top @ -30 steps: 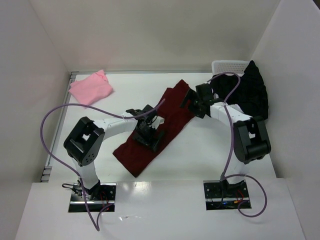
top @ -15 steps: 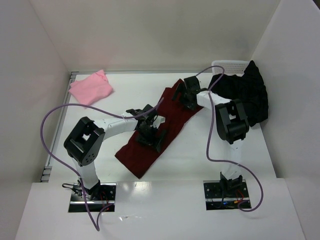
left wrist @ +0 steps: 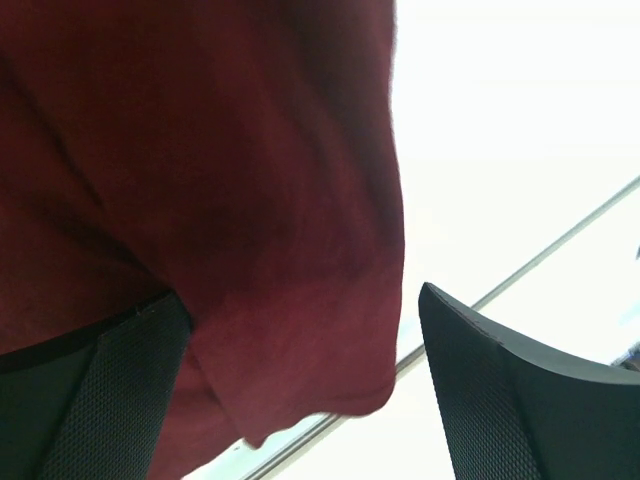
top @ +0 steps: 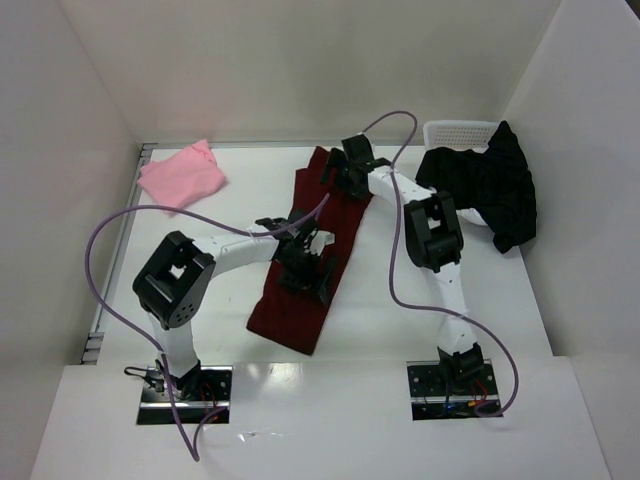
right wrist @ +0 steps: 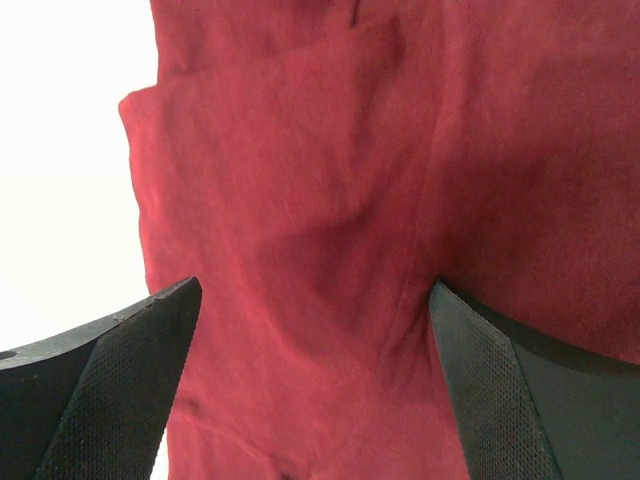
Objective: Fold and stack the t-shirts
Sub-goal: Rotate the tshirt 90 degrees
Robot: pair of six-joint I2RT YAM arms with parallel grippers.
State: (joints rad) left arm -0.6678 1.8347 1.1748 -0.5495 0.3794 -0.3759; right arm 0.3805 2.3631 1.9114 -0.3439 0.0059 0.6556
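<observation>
Maroon t-shirt (top: 290, 315): mid-table, laid out as a long narrow strip running from about 12 o'clock down toward 7. Looks folded lengthwise at most and not squared up yet, so guessing early-to-middle on this one. Pink t-shirt (top: 183, 177): out at 10 o'clock, flattened into a smallish patch. Probably folded already, but hard to swear to it. Black t-shirt (top: 490, 190): heaped at 2 o'clock, draped over the white mesh basket (top: 455, 130), clearly not folded. No stack anywhere yet. So roughly one maybe done, one in progress, one untouched, plus all the stacking.

Left gripper (top: 303, 268): parked over the middle of the maroon strip, fingers (left wrist: 90, 400) spread wide, a hem of the maroon cloth hanging between them, nothing pinched. Looks like the fingers actually press on the fabric. Right gripper (top: 345, 172): up at the 12 o'clock end of the same shirt, fingers (right wrist: 100, 390) spread just as wide, wrinkled maroon cloth right beneath, not clamped on anything either. Reads like both pressing on the shirt, turning it straight on the table.
</observation>
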